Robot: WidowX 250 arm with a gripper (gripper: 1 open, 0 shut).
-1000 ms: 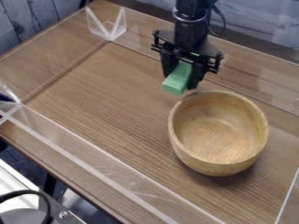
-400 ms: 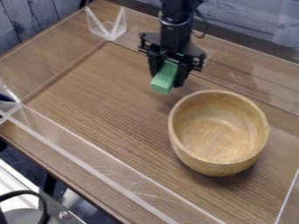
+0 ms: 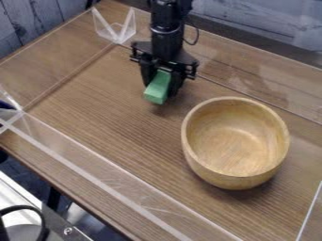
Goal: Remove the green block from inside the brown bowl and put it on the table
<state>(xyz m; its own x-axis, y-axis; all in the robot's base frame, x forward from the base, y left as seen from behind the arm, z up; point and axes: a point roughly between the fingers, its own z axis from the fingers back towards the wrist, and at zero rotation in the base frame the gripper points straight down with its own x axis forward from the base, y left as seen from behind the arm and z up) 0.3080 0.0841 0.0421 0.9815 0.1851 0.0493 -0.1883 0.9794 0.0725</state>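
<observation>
gripper [image 3: 160, 83] pinches the green block [image 3: 157, 90] between its fingers, low over the table [image 3: 101, 113], left of the brown bowl [image 3: 235, 141].

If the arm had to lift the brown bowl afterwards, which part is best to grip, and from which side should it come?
Probably the thick rim of the brown bowl, from above, with one finger inside and one outside. The bowl stands upright, empty and open, and looks too wide to span whole. The rim's left part faces the gripper, now shut on the green block.
</observation>
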